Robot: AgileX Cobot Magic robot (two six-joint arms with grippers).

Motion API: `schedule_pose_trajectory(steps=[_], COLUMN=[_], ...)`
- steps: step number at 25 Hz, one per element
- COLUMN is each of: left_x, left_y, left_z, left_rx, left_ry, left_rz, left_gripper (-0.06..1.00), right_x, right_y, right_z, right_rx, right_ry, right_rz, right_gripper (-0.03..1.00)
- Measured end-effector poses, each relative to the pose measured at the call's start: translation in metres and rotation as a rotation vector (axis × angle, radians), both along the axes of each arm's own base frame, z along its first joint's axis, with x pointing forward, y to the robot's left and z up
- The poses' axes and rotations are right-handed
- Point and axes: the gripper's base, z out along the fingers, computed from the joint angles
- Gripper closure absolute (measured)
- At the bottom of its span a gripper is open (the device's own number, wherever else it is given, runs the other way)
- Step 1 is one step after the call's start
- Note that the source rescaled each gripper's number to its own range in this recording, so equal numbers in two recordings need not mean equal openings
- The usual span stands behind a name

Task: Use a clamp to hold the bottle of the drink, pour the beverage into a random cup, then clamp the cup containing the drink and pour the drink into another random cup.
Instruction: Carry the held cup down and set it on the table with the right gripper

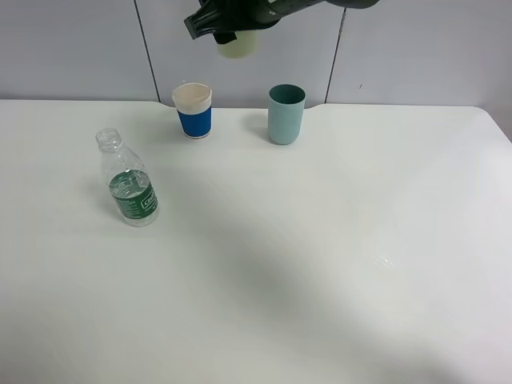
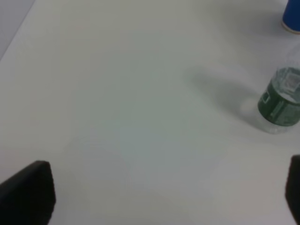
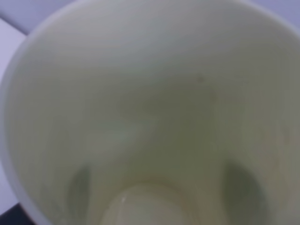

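The right gripper (image 1: pixel 228 28) is clamped on the pale yellow-green tumbler (image 1: pixel 238 44), holding it high above the white table (image 1: pixel 320 256), over the back edge between the blue-banded paper cup (image 1: pixel 194 110) and the teal tumbler (image 1: pixel 286 114). The right wrist view looks straight into the held tumbler. The left gripper (image 2: pixel 159 197) has its jaws spread wide, empty, near the uncapped green-labelled bottle (image 1: pixel 128 180), which stands upright at left.
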Motion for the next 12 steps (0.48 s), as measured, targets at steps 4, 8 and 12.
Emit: schedule_pose_trajectory(steps=[4,8,12], left_x=[0.0,0.0,0.0], left_y=[0.0,0.0,0.0], left_z=[0.0,0.0,0.0], left_rx=[0.0,0.0,0.001], left_ry=[0.0,0.0,0.0], left_rz=[0.0,0.0,0.0], left_gripper=[-0.06,-0.06,-0.06], right_x=[-0.002,-0.005,-0.013], right_y=[0.004,0.008,0.011], right_z=[0.0,-0.002,-0.024], right_rx=[0.014,-0.004,0.009], right_ry=[0.008,-0.031,-0.056], right_rz=[0.047,0.124,0.224], right_gripper=[0.97,0.97,0.97])
